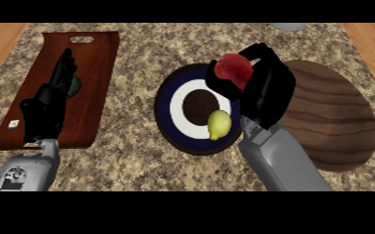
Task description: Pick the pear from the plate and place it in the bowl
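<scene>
Right hand (265, 87), fingers curled round red pear (233, 70) above the far rim of the plate (164, 114), just beside wooden bowl (330, 119); yellow fruit (219, 124) lying on plate; left hand (45, 108), fingers straight, resting over brown tray (99, 69) at left.

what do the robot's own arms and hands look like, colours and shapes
Both forearms are smooth, light grey, rounded shells: the left forearm and the right forearm. The left one carries a small dark marking near its lower end. Each ends in a black hand, the left hand and the right hand, blocky at the palm with slim fingers. No cables or sleeves show.
</scene>
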`<control>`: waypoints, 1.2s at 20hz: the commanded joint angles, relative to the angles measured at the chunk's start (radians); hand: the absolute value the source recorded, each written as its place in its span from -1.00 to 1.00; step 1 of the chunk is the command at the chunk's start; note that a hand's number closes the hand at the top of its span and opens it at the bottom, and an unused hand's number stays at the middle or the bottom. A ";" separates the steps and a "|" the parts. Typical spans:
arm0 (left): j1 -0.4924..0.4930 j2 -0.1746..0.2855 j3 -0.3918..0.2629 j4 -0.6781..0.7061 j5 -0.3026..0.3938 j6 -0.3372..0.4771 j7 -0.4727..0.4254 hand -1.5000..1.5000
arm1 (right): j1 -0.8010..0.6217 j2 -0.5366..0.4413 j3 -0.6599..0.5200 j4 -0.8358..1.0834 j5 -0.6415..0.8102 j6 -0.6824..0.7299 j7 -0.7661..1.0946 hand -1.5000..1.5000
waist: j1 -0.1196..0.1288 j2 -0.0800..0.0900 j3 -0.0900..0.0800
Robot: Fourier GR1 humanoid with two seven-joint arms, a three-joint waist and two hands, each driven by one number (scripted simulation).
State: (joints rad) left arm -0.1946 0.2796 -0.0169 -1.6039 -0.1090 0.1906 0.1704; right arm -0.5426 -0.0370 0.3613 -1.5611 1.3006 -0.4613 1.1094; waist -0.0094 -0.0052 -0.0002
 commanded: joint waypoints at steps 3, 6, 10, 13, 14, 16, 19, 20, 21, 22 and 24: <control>-0.036 0.005 0.027 0.017 0.004 -0.011 0.005 0.00 | 0.110 -0.084 -0.136 -0.063 0.027 -0.031 -0.011 1.00 | 0.000 0.004 0.000; -0.009 -0.029 0.001 0.063 -0.027 0.005 -0.061 0.00 | 0.139 -0.135 -0.207 0.000 0.007 -0.044 -0.064 1.00 | 0.002 0.007 0.000; 0.003 0.006 0.036 0.005 0.003 -0.025 -0.008 0.00 | 0.227 -0.257 -0.280 0.006 -0.030 -0.004 -0.132 1.00 | 0.001 0.005 0.000; -0.032 -0.004 0.049 0.086 -0.006 -0.024 -0.058 0.00 | 0.235 -0.302 -0.331 0.102 -0.075 -0.063 -0.212 1.00 | 0.004 0.008 0.000; -0.054 0.003 0.026 0.013 -0.016 -0.037 0.028 0.00 | 0.261 -0.274 -0.318 0.161 -0.043 -0.113 -0.220 1.00 | 0.010 0.007 0.001; -0.026 -0.008 0.039 0.016 -0.011 -0.032 -0.012 0.00 | 0.212 -0.304 -0.393 0.290 -0.102 -0.181 -0.278 1.00 | 0.016 0.009 0.001; -0.008 -0.039 0.001 -0.012 -0.029 -0.028 0.009 0.00 | 0.161 -0.251 -0.434 0.432 -0.192 -0.294 -0.346 1.00 | 0.024 0.010 0.002; -0.002 0.002 0.041 -0.030 0.003 -0.061 0.020 0.00 | 0.197 -0.284 -0.469 0.388 -0.285 -0.258 -0.378 1.00 | 0.020 0.008 0.002; -0.019 -0.035 0.019 0.011 -0.032 -0.019 -0.017 0.00 | 0.184 -0.289 -0.485 0.438 -0.368 -0.258 -0.438 1.00 | 0.019 0.011 0.002; -0.041 0.007 0.062 0.015 0.026 -0.078 0.023 0.00 | 0.137 -0.297 -0.503 0.455 -0.416 -0.226 -0.457 -1.00 | 0.022 0.010 0.002; -0.040 -0.026 0.031 0.027 -0.023 -0.037 -0.021 0.00 | 0.103 -0.295 -0.520 0.576 -0.517 -0.256 -0.601 -1.00 | 0.027 0.013 0.003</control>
State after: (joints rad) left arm -0.2235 0.2607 0.0125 -1.5957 -0.1221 0.1501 0.1723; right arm -0.3817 -0.3260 -0.1049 -1.1291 0.9547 -0.6800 0.6647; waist 0.0110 0.0050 0.0018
